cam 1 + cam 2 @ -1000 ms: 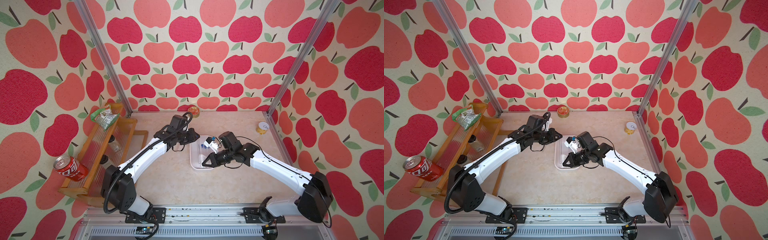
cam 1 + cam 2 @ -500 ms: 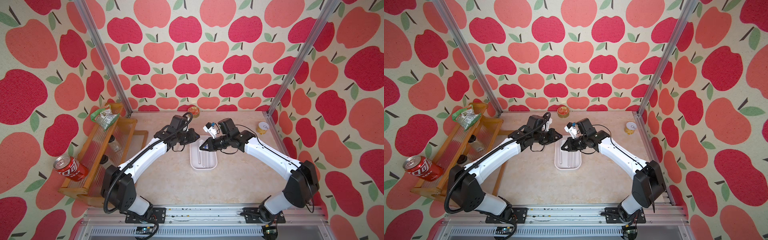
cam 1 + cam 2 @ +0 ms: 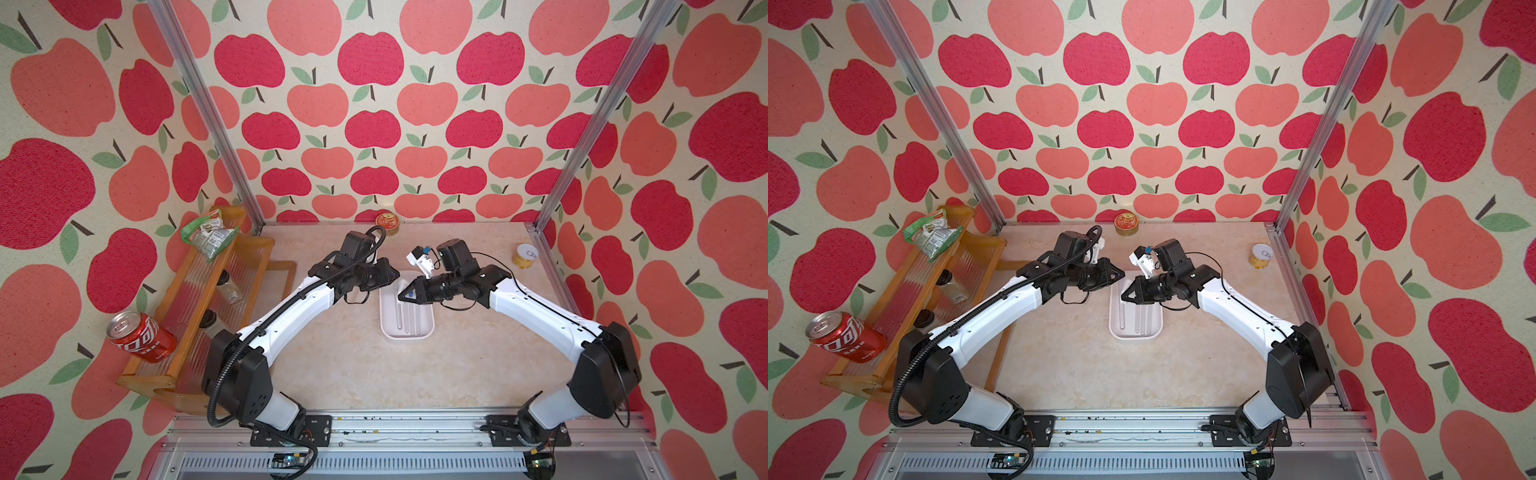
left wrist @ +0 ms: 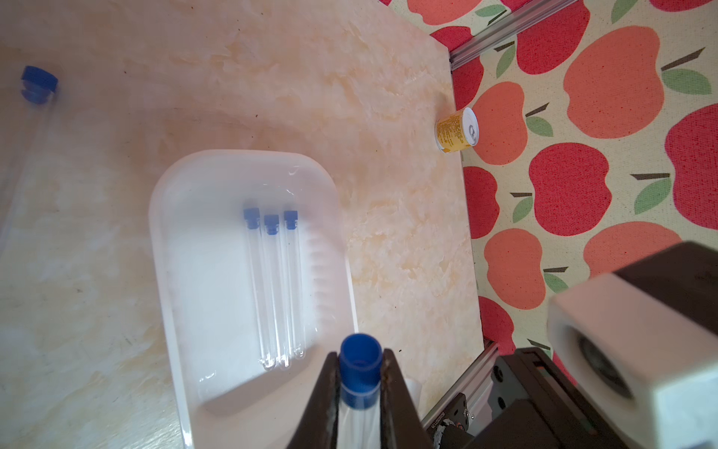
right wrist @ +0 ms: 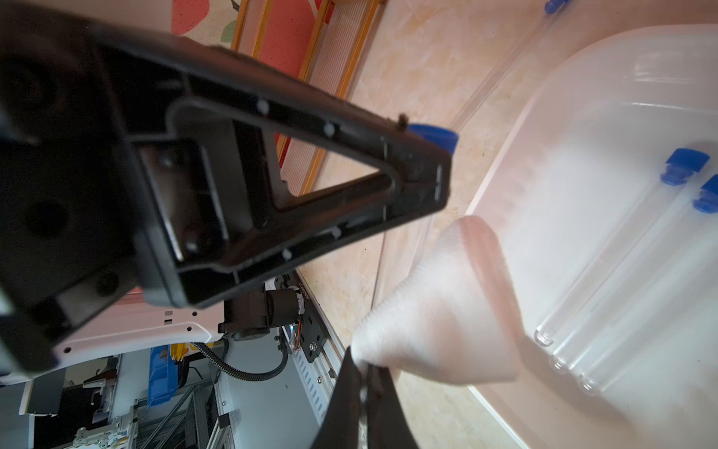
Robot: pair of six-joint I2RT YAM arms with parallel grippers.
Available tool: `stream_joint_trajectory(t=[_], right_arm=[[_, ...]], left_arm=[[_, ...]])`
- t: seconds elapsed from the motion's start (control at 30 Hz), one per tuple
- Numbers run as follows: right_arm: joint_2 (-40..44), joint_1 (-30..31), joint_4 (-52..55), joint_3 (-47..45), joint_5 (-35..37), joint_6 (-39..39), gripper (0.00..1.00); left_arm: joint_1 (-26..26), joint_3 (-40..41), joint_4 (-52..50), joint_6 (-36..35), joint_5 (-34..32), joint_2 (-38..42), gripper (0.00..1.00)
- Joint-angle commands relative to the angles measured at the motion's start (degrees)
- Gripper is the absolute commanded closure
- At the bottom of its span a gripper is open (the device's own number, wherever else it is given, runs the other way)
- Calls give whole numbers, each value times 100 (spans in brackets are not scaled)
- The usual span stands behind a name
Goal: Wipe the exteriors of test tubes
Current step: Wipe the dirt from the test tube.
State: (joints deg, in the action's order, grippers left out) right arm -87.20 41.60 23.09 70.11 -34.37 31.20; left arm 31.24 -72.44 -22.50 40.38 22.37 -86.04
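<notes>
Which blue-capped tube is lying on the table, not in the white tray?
The lone tube beside the white tray, directly on the table. Three other tubes lie inside the tray; the fifth tube is in the left gripper.

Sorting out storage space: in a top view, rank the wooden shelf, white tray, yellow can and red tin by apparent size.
1. wooden shelf
2. white tray
3. yellow can and red tin: these look about alike, so they are left unranked.
</notes>
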Motion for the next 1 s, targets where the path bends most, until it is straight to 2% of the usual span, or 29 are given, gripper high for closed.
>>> stream_joint_trajectory(t=[0.0, 0.23, 0.4, 0.63, 0.97], right_arm=[[373, 194, -14, -387, -97, 109, 100], [968, 553, -41, -1114, 26, 343, 100], [1088, 584, 82, -1194, 77, 296, 100], [800, 285, 361, -543, 106, 48, 100], [-151, -219, 389, 565, -151, -79, 100]], left_arm=[[-13, -151, -46, -109, 56, 0, 84], [-55, -215, -70, -132, 74, -31, 84], [-48, -253, -70, -122, 91, -41, 84], [-6, -211, -70, -96, 89, 0, 84], [59, -44, 13, -21, 63, 88, 84]])
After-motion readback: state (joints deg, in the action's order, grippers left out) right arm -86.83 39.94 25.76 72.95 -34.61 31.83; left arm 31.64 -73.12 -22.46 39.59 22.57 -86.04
